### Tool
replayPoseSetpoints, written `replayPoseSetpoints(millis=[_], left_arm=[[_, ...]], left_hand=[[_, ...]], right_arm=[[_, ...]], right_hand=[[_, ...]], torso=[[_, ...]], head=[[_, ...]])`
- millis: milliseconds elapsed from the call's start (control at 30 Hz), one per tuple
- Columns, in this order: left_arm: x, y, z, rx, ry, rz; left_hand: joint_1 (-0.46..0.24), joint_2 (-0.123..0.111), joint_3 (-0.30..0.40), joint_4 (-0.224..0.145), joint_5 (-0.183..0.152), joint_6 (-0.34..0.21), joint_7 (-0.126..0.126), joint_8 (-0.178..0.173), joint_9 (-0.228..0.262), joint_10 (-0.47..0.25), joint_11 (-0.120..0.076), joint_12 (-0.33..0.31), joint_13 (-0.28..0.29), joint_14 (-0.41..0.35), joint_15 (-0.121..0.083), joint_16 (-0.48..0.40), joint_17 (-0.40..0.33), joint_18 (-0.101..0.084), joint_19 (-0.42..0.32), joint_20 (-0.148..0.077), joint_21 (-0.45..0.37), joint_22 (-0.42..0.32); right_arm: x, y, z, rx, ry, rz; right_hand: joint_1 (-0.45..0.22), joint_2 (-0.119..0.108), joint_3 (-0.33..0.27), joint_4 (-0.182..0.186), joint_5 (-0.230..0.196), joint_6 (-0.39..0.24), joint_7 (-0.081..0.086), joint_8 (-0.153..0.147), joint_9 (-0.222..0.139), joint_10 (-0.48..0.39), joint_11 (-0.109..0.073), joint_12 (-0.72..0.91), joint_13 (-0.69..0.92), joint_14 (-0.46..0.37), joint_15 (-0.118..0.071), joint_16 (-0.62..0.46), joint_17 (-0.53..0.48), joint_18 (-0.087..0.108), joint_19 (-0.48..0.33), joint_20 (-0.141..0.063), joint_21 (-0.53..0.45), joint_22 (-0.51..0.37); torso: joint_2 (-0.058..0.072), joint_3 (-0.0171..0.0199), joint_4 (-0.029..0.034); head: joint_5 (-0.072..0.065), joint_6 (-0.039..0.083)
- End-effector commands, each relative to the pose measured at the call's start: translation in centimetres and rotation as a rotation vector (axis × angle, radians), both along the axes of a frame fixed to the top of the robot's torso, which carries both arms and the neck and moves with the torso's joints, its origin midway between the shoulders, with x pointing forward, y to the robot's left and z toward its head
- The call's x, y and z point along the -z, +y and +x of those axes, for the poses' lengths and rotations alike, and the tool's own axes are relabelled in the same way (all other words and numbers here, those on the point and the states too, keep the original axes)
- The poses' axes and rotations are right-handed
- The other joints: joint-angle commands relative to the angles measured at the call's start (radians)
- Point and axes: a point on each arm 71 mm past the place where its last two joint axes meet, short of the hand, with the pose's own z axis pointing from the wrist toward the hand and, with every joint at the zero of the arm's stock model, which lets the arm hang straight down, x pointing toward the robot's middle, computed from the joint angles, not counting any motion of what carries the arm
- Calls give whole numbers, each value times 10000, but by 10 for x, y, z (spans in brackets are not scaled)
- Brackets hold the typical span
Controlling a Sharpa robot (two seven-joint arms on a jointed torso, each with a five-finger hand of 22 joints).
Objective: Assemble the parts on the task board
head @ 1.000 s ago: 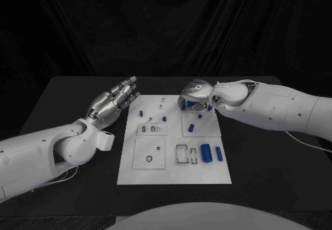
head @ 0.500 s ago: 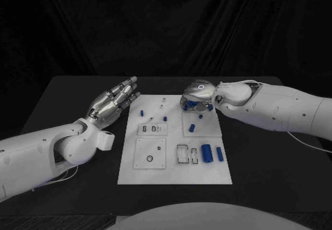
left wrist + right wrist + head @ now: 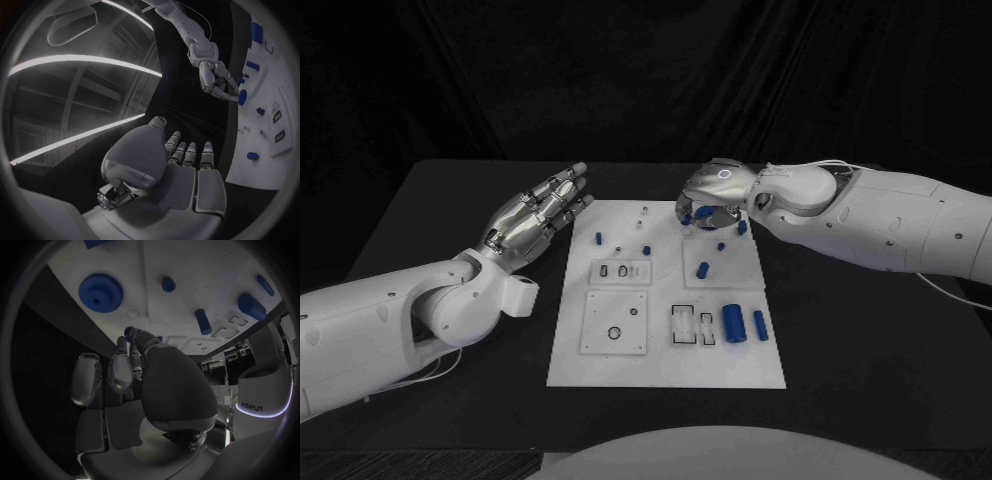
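Mirrored "sharpa" lettering on a white robot body (image 3: 261, 390).

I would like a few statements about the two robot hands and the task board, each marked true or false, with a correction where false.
1. The left robot hand grips a blue part. False: it holds nothing, its fingers are apart, and it hovers beside the board's left edge.
2. The right robot hand is over the far end of the task board. True.
3. A blue gear lies on the board near the right robot hand. True.
4. The two long blue cylinders lie on the black table, off the board. False: they lie on the board, on its right side.
5. The board lies between the two arms. True.
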Motion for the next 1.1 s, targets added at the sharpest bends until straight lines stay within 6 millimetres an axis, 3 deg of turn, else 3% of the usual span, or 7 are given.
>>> replayPoseSetpoints(millis=[33, 567, 933, 1100], left_arm=[[-10, 1, -1, -226, -959, -768], [-10, 1, -1, -253, -954, -743], [-10, 0, -1, -265, -974, -739], [-10, -1, -1, -246, -985, -757]], left_hand=[[73, -24, 61, -20, 40, 49, 17, 41, 16, 19, 66, -35, -16, -4, 59, -37, -11, 151, 8, 90, -59, -9], [71, -51, 92, -62, 69, 106, 53, 70, 22, 115, 116, 21, 33, -4, 75, -37, -11, 160, 8, 111, -59, -9], [70, -54, 99, -67, 77, 107, 59, 72, 21, 120, 123, 25, 35, -4, 82, -37, -11, 161, 8, 113, -59, -9], [70, -54, 99, -67, 77, 107, 59, 72, 21, 120, 123, 25, 35, -4, 82, -37, -11, 161, 8, 113, -59, -9]], right_arm=[[-4, 3, 1, 76, -54, 88], [-13, 31, 17, 68, -143, -178], [-14, 48, 31, 214, -162, -433], [-15, 51, 39, 386, -273, -493]], right_hand=[[-91, 65, 54, -7, -68, 44, 4, -10, 18, 93, -21, -55, 5, 30, 37, 59, 8, -198, 72, 4, 46, 17], [-141, 56, 113, 16, -159, -29, -14, -131, 19, 104, -21, -264, -96, 46, 39, 43, -15, -220, 123, 7, 112, 130], [-138, 52, 153, 7, -190, -68, -23, -202, 4, 112, -34, -365, -141, 48, 40, 41, -6, -228, 134, 10, 131, 170], [-144, 50, 162, 9, -202, -83, -24, -226, -1, 108, -33, -399, -155, 45, 41, 35, -12, -231, 138, 11, 138, 185]], torso=[[16, -5, 2], [33, 11, 22], [111, 24, 146], [131, 10, 212]], head=[[16, 15], [136, -92], [52, -21], [55, -15]])
